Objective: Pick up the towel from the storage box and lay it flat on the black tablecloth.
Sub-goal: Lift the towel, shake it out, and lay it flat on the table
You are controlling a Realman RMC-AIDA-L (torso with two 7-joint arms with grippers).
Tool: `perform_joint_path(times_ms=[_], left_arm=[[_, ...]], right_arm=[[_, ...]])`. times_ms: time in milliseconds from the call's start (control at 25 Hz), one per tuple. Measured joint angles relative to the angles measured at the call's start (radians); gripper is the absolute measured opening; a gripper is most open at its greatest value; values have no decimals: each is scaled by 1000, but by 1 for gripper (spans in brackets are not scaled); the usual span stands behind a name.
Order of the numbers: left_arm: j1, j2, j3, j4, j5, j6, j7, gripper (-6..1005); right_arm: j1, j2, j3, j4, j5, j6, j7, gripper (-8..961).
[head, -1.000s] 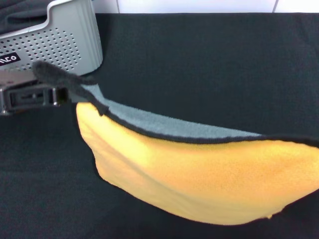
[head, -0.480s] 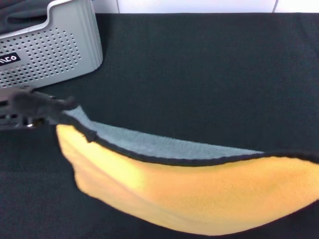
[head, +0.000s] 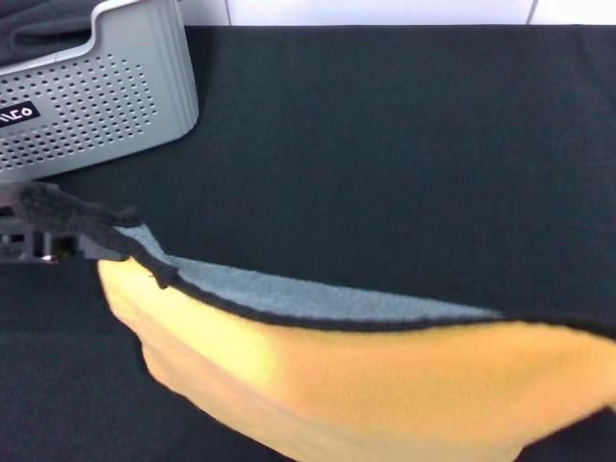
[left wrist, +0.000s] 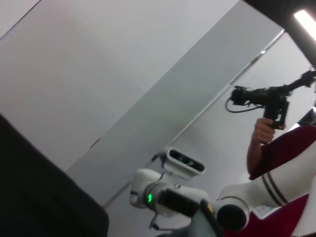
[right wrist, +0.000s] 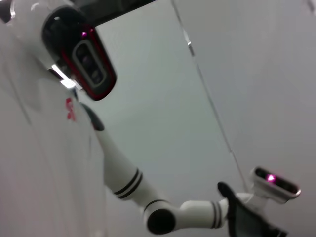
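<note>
The towel (head: 366, 385) hangs stretched across the front of the head view, yellow-orange face toward me and its grey face (head: 289, 294) showing along the dark-edged top. My left gripper (head: 34, 241) is at the left edge, in front of the storage box (head: 96, 91), shut on the towel's left corner, which drapes over it. The towel's right end runs out of view at the right edge. My right gripper is outside the head view; its wrist (left wrist: 173, 200) shows far off in the left wrist view. The black tablecloth (head: 385, 144) lies under everything.
The storage box stands at the back left on the tablecloth, its black label (head: 14, 115) facing me. A white wall edge (head: 385, 12) runs behind the table. A person with a camera rig (left wrist: 266, 106) stands beyond the robot in the left wrist view.
My left gripper and the towel's left corner have moved left and toward me, away from the storage box. The whole towel hangs lower in the view.
</note>
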Motion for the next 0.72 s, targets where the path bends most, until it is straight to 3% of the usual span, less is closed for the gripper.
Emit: perform_joint_path(times_ms=[160, 240, 480, 600, 720], left_arm=[[-52, -15, -30, -87, 80, -7, 37, 19], [-77, -32, -92, -128, 154, -14, 63, 19], [-125, -118, -400, -154, 497, -155, 129, 20], [-147, -150, -486, -163, 597, -258, 161, 20], [-162, -174, -508, -167, 646, -371, 177, 21]], right_arm=[[39, 11, 46, 58, -20, 65, -9, 7], [68, 17, 52, 89, -39, 142, -20, 7], [183, 54, 50, 169, -91, 413, -50, 6], [244, 69, 50, 184, -119, 570, -51, 6], [280, 70, 46, 188, -122, 672, -46, 7]])
